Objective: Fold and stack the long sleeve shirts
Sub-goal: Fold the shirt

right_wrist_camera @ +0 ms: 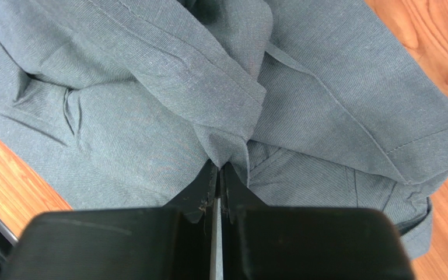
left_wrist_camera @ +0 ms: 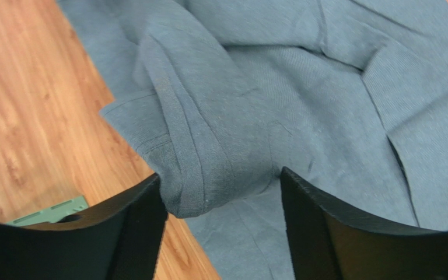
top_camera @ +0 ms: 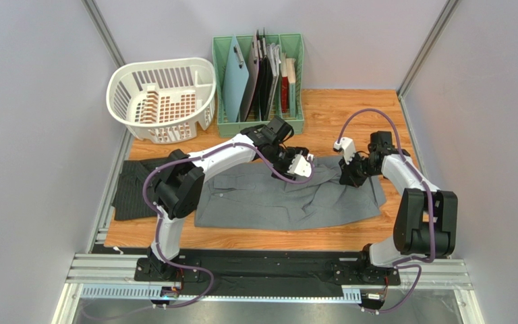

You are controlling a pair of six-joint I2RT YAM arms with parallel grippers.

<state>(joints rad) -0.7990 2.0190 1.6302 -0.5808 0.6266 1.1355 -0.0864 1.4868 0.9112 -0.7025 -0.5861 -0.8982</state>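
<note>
Grey shirt (top_camera: 289, 199): spread across the middle of the surface (top_camera: 349, 115), nearest the arm bases
Right gripper (right_wrist_camera: 219, 172): clamped on a pinch of the grey shirt's right part, inward from the edges; clamp visible in wrist view only
Left gripper (left_wrist_camera: 220, 186): jaws wide, bunched grey fold between them
Charcoal shirt (top_camera: 132, 189): left surface edge
Basket (top_camera: 162, 91), file rack (top_camera: 228, 128): far edge
</note>
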